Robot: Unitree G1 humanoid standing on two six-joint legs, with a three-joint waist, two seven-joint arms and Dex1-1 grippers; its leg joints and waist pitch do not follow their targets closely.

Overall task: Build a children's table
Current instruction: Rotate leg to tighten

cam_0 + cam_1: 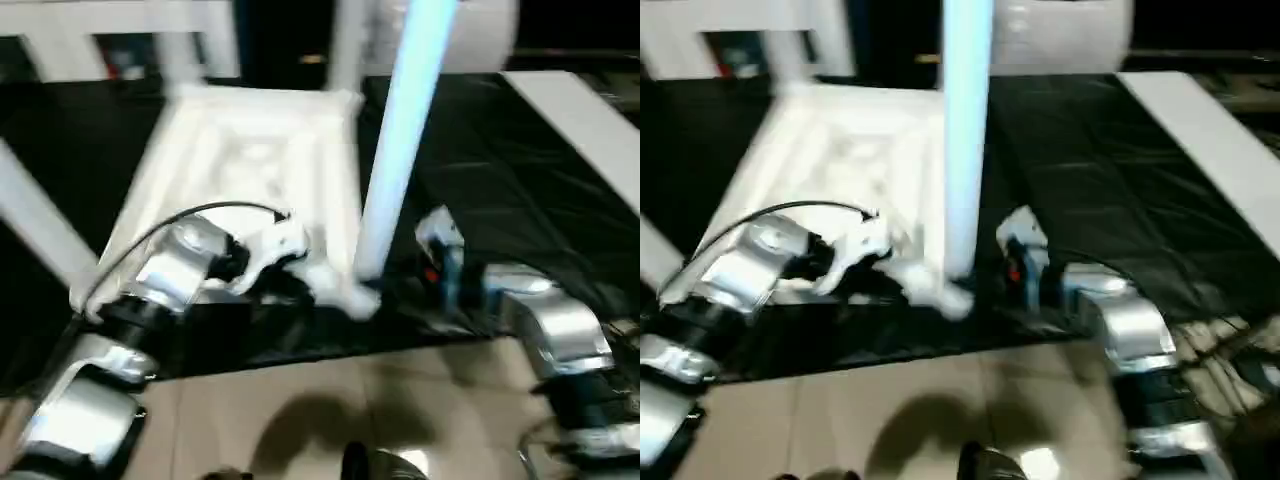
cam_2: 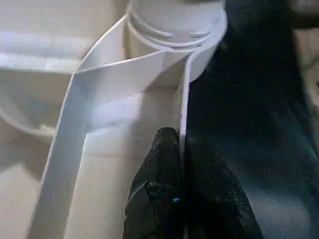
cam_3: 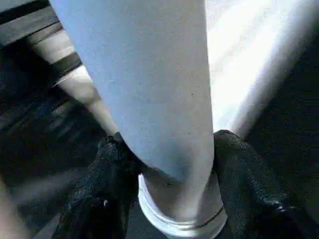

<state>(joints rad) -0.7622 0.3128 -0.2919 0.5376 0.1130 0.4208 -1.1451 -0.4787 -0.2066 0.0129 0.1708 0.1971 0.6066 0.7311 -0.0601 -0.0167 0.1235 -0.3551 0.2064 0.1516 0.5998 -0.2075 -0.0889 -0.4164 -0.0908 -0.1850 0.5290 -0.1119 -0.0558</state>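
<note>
**One leg being seated at the near right corner**

Upside down on the black mat [image 1: 480, 180], the table top [image 1: 250, 160] lies with a leg [image 1: 400, 130] standing upright in its near right corner socket. The top's rim is pinched by the left gripper [image 2: 182, 149], fingers nearly shut. The leg's base is clasped by the right gripper [image 3: 169, 164], fingers half open around it. Next, twisting or pressing home seems called for.

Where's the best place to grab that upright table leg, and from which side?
Low down, just above its ringed base, coming level from the robot's side. The leg stands upright in the corner socket of the upturned table top; it is round, so gripper fingers can straddle it there, near the joint.
</note>
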